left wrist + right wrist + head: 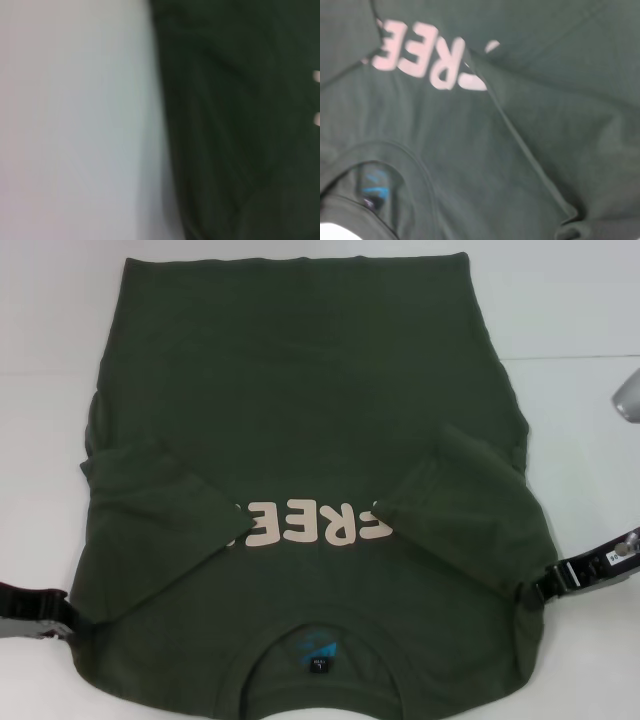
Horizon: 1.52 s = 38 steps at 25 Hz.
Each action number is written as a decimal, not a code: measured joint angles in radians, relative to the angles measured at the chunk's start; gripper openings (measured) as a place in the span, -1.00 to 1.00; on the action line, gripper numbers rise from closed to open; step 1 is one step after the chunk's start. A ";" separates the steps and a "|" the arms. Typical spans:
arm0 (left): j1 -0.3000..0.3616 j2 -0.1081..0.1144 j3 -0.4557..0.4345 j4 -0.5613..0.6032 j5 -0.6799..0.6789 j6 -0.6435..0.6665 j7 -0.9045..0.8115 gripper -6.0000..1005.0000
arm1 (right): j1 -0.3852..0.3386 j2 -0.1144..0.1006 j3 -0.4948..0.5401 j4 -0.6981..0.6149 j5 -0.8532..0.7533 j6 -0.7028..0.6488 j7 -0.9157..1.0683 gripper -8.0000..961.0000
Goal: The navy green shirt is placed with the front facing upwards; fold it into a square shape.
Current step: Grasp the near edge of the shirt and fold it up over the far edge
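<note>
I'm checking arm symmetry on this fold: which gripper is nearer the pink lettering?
Right. The right gripper sits at the shirt's right edge, just past the lettering; the left gripper is at the left edge, lower and farther away.

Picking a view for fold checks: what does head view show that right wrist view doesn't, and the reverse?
Only the head view shows the whole dark olive-green cotton T-shirt with both sleeves folded in over the chest, the white table, the left gripper at the shirt's left edge and the right gripper at its right edge.

Only the right wrist view shows, close up, a folded sleeve's hem seam running across the cloth.

Both show the pale pink lettering, partly covered by the sleeves, and the neck opening with its blue label.
</note>
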 joint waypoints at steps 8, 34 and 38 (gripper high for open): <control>0.027 0.003 -0.153 -0.058 -0.098 -0.021 0.263 -0.93 | -0.092 -0.011 0.081 0.082 0.136 0.039 -0.188 -0.93; 0.171 -0.018 -0.369 -0.207 -0.310 0.040 1.124 -0.93 | -0.352 -0.036 0.539 0.436 0.436 -0.082 -1.255 -0.93; 0.189 -0.023 -0.389 -0.207 -0.317 0.053 1.187 -0.93 | -0.384 -0.038 0.583 0.442 0.436 -0.098 -1.296 -0.93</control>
